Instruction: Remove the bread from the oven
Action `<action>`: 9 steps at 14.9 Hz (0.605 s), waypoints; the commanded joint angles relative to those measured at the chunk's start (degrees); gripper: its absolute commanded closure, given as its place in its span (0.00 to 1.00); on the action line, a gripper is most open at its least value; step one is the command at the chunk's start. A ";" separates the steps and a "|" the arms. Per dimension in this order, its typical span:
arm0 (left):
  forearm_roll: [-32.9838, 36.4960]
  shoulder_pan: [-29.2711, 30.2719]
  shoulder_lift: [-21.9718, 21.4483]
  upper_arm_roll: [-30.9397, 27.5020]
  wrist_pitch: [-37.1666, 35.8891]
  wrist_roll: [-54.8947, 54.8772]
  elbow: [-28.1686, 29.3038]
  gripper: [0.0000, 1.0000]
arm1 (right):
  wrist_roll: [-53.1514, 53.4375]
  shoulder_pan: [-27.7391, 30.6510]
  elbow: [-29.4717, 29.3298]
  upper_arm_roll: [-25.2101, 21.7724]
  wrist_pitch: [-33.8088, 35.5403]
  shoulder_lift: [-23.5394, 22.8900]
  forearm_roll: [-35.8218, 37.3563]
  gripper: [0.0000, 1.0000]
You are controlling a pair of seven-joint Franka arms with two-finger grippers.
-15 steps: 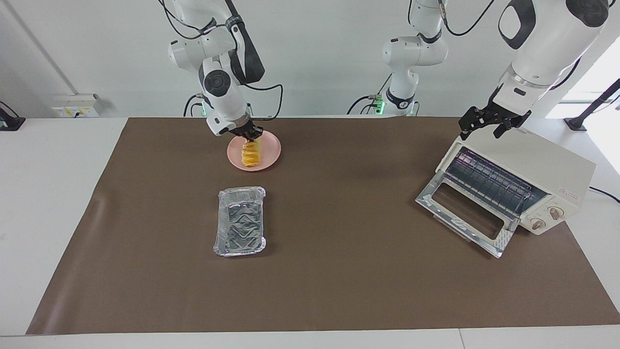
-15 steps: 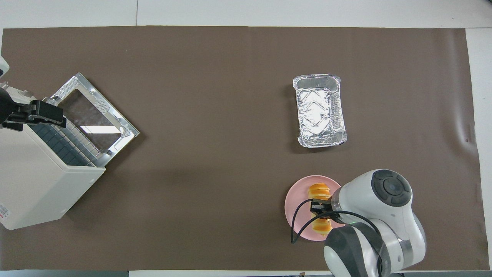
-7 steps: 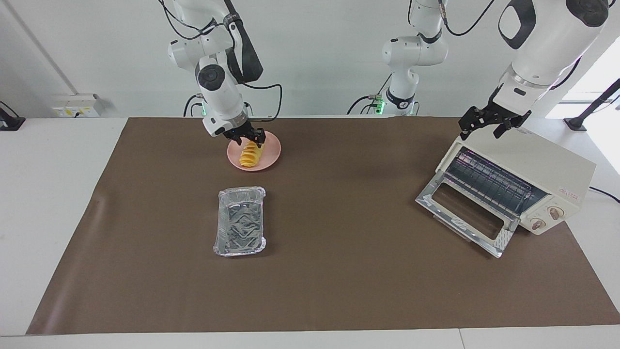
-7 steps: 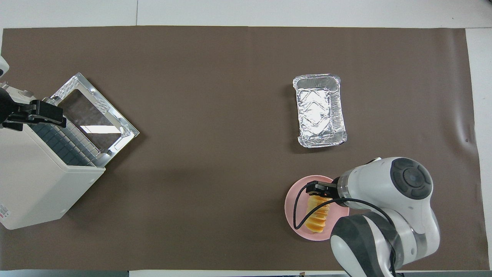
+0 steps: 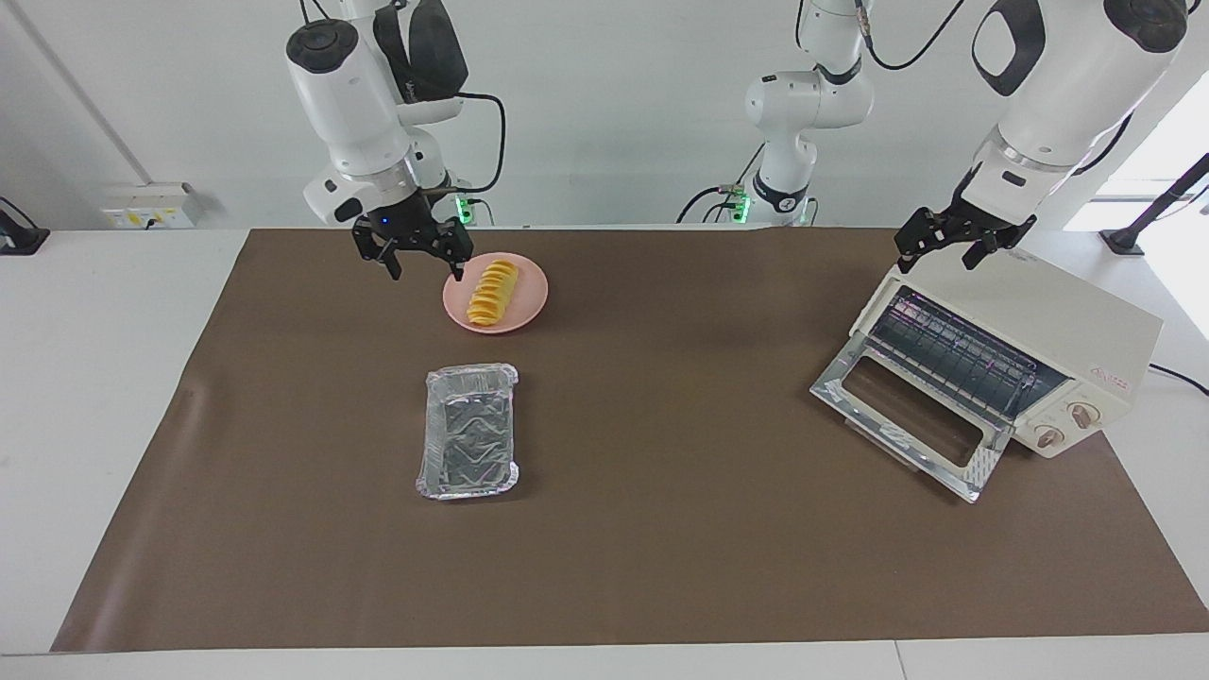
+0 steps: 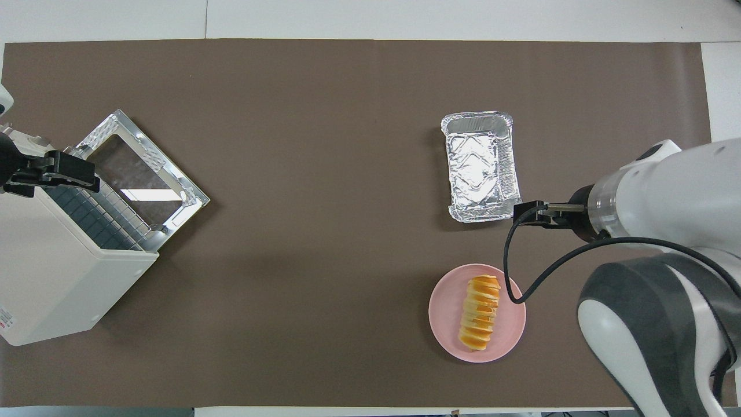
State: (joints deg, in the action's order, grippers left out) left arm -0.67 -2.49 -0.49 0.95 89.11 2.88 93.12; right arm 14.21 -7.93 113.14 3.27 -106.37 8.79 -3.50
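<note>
Right gripper [image 5: 413,253] is hanging raised beside the pink plate [image 5: 531,300], toward the right arm's end, fingers spread and empty; a second ago it was down on the bread. Bread [image 5: 494,294] is now lying free on the plate, well apart from the oven [image 5: 1030,354]. Oven door [image 5: 902,416] is standing dropped open, unchanged. Left gripper [image 5: 949,240] is still waiting over the oven's top, fingers parted, empty.
</note>
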 commanded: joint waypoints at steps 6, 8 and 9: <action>0.59 0.38 -1.00 0.19 -0.69 0.02 0.57 0.00 | -19.57 7.14 -10.22 0.24 7.48 -4.66 4.73 0.00; 0.59 0.38 -1.09 0.19 -0.69 0.02 0.57 0.00 | -18.79 7.32 -10.22 0.16 8.37 -4.65 4.64 0.00; 0.59 0.38 -1.09 0.19 -0.69 0.02 0.57 0.00 | -18.87 7.40 -10.39 0.07 9.07 -4.74 4.73 0.00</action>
State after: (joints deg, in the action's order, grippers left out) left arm -0.67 -2.49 -0.52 0.95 89.11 2.88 93.12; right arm -4.07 -1.25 103.58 2.91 -98.97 4.29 0.16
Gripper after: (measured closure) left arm 0.000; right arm 0.000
